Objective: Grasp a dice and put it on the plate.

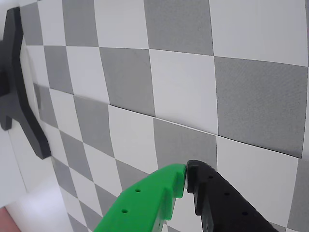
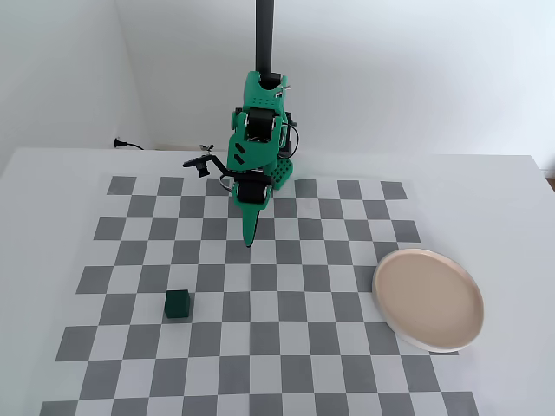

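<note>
The dice (image 2: 178, 304) is a small dark green cube on the checkered mat, at the lower left in the fixed view. The plate (image 2: 427, 299) is round and beige-pink, lying at the mat's right edge, with nothing on it. My gripper (image 2: 249, 243) points down over the middle of the mat, well right of and behind the dice. In the wrist view the gripper (image 1: 186, 175) has a green finger and a black finger whose tips meet; it is shut and holds nothing. Neither the dice nor the plate shows in the wrist view.
The grey and white checkered mat (image 2: 303, 347) covers the white table. The green arm base and a black pole (image 2: 264, 35) stand at the back. A black clamp (image 1: 14, 82) shows at the left edge of the wrist view.
</note>
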You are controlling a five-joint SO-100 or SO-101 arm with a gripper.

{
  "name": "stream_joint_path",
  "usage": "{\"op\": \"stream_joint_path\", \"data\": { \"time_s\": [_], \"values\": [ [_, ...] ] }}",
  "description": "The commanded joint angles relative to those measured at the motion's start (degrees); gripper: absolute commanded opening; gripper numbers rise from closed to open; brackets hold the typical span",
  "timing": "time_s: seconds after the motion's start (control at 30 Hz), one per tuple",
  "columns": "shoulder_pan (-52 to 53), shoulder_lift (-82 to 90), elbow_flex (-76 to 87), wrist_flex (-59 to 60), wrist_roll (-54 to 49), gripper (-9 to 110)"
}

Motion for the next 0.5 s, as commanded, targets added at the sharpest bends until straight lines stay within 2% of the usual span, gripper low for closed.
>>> {"op": "stream_joint_path", "data": {
  "time_s": [0.0,0.47],
  "values": [
    [-0.26,0.53,-1.23,-1.41,0.18,-4],
    [0.18,0.53,-1.23,-1.23,0.18,-4]
  ]
}}
